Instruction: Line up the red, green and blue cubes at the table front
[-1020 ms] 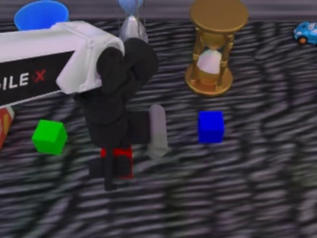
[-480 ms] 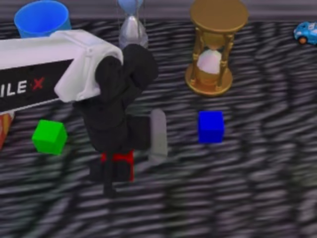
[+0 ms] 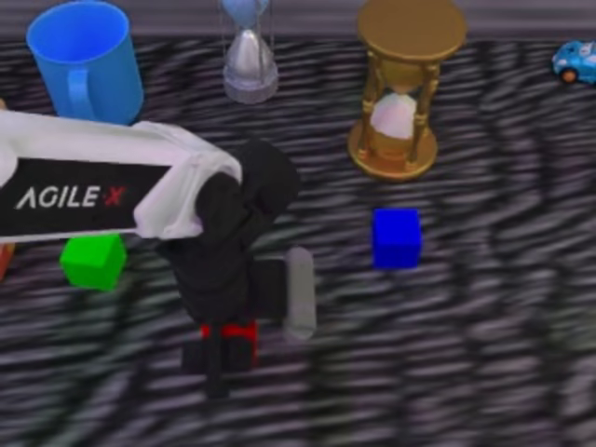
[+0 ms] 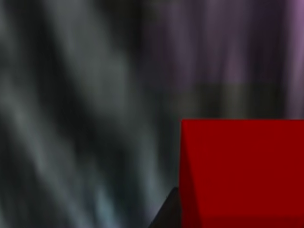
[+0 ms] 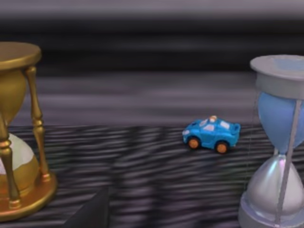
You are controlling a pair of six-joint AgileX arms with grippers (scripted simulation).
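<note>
The left arm reaches in from the table's left, its white link lying nearly level across the top view, the black wrist bent downward toward the table front. The left gripper (image 3: 222,352) points down at the left-centre, fingers closed on the red cube (image 3: 233,333), which fills a corner of the left wrist view. The right arm itself is out of sight in the top view.

Tabletop (image 3: 503,354) fills frame: dark grey-black weave, pale wavy streaks. Plain grey band (image 3: 307,19) along top edge, beyond tabletop's far side. Light soft, even; faint shadows only. No walls, windows visible.
</note>
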